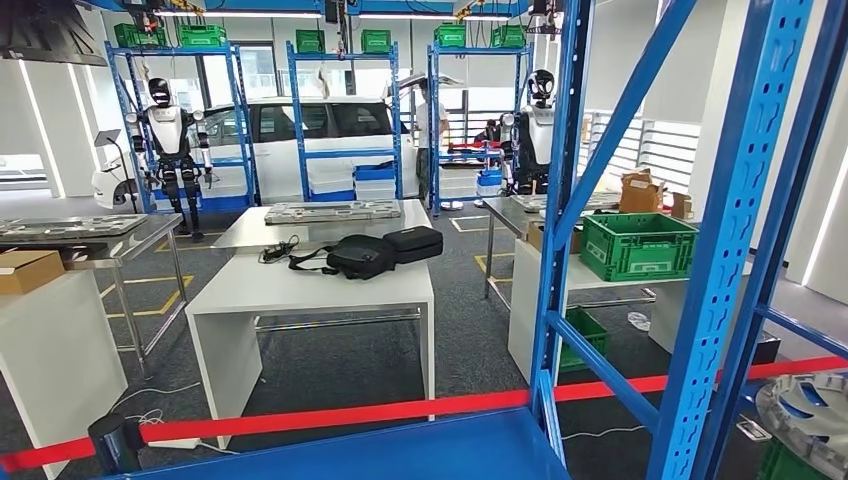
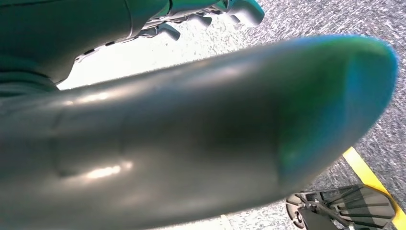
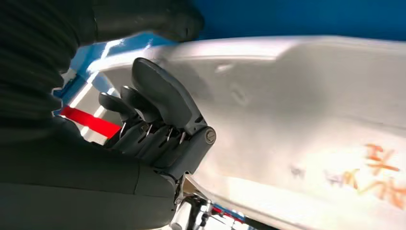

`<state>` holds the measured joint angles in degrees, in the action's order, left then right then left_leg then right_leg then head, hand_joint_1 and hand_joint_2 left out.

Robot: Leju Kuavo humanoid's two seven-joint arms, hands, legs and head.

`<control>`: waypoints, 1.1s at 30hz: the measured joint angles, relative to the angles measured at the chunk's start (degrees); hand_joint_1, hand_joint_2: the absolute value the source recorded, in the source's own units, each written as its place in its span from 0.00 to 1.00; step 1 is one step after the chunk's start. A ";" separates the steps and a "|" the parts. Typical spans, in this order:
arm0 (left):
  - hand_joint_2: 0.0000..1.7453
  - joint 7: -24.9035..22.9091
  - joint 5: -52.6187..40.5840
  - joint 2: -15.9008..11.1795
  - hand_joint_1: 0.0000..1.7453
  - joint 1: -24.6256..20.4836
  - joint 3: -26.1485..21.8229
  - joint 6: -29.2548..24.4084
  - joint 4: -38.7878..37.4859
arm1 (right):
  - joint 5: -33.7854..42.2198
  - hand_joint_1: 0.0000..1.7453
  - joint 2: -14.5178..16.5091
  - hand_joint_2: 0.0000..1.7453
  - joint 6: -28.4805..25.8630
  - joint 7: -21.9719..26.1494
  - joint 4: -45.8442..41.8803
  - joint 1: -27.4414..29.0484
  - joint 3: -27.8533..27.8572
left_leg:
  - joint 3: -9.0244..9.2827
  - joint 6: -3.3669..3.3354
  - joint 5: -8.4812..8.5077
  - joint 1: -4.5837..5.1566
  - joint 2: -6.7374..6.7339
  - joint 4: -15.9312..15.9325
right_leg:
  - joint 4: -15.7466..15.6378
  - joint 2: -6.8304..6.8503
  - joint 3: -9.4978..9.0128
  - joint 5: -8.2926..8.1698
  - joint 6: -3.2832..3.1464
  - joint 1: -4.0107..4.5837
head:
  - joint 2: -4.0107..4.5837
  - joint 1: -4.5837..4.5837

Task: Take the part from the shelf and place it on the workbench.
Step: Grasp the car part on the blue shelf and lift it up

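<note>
Right hand [image 3: 158, 124]: in the right wrist view its dark fingers [image 3: 158, 93] curl up against the underside of a pale metal part [image 3: 306, 124], the thumb over the part's near edge, so the hand holds it.
Part: a broad, smooth silver-white panel with faint orange marks near one end; blue shelf metal lies right behind it, and whether it rests on the shelf or hangs free I cannot tell from this close angle. In the head view a round grey ribbed piece [image 1: 812, 415] peeks in at the lower right corner, possibly the same part.
Left hand [image 2: 191, 14]: in the left wrist view the fingers show as a dark, blurred row against grey carpet, beyond a large grey rounded surface [image 2: 191, 139] very near the lens; whether they are spread or closed cannot be told.
Shelf [image 1: 735, 200]: blue perforated uprights and slanted braces stand close in front on the right, with a blue shelf board [image 1: 400, 450] low in the middle.
Red bar [image 1: 330, 412]: runs across the lower picture, passing behind the uprights.
White workbench [image 1: 300, 290]: beyond the bar, carrying a black bag [image 1: 362, 256], a black case [image 1: 414, 241] touching it, and a cable.
Green crate [image 1: 637, 245]: on a white table to the right, behind the uprights.
Background: two humanoid robots [image 1: 172, 140], a white car [image 1: 310, 135], blue racks with green bins on top, and a person standing near the car.
</note>
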<state>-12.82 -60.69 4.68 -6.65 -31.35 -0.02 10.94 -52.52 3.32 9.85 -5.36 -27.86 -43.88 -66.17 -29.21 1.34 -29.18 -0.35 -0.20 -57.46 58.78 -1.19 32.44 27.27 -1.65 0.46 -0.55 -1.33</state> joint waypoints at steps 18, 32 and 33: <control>0.00 -0.47 -0.96 0.24 0.00 -0.14 -0.05 0.02 -0.10 | -1.26 0.00 -1.27 1.00 -0.27 0.34 0.01 0.85 2.54 | 0.11 -0.03 -0.27 0.01 0.06 0.01 | -0.09 0.05 0.22 0.26 -0.04 0.00 | 0.00 0.00; 0.00 -0.31 -0.98 0.26 0.00 -0.14 -0.05 0.02 -0.10 | -2.07 0.00 -1.40 1.00 -1.24 0.50 0.01 0.78 3.71 | 0.16 -0.05 -0.28 0.01 0.06 0.01 | -0.10 0.06 0.20 0.27 -0.04 0.01 | 0.00 0.00; 0.00 -0.29 -0.99 0.26 0.00 -0.14 -0.05 0.02 -0.10 | -2.13 0.00 -1.41 1.00 -1.28 0.53 0.01 0.80 3.76 | 0.15 -0.05 -0.28 0.01 0.06 0.01 | -0.10 0.06 0.20 0.27 -0.04 0.01 | 0.00 0.00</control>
<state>-13.11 -61.67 4.94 -6.79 -31.41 0.00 10.84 -54.65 1.90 8.57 -4.83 -27.85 -43.07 -62.41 -29.06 1.29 -29.47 -0.34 -0.14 -57.45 58.68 -1.13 32.65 27.54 -1.68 0.47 -0.55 -1.33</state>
